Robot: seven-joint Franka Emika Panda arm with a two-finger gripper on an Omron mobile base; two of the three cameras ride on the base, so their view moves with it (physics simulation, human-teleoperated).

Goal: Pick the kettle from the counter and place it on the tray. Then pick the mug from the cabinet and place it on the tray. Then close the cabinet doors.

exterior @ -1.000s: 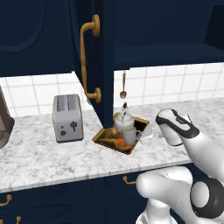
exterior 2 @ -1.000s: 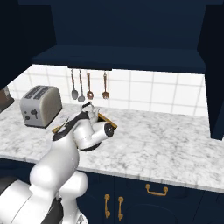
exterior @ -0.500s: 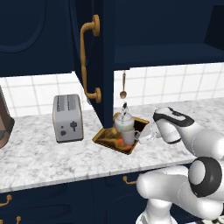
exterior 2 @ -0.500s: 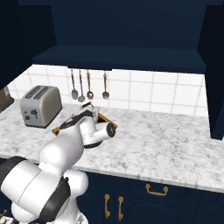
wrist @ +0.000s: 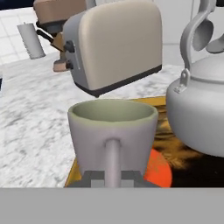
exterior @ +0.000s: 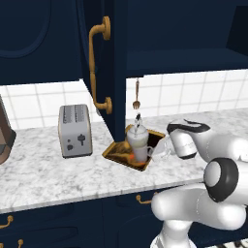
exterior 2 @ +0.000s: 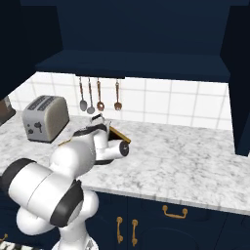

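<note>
The gripper (wrist: 112, 175) is clamped on the mug (wrist: 112, 131) by its handle, upright over the tray (wrist: 162, 168), the kettle (wrist: 199, 113) just beside.

Boxy silver toaster (exterior: 75, 131) stands upright, two slots on top, dark knobs on its front; also seen at (exterior 2: 45, 118) and close up at (wrist: 114, 46). Four utensils (exterior 2: 99, 95) hang in a row on the white tiled backsplash (exterior 2: 171, 105), one copper fork (exterior: 136, 95) showing below the upper unit. Brown appliance (exterior: 5, 135) at far left edge, navy lower drawers with brass pulls (exterior 2: 174, 212) below.
</note>
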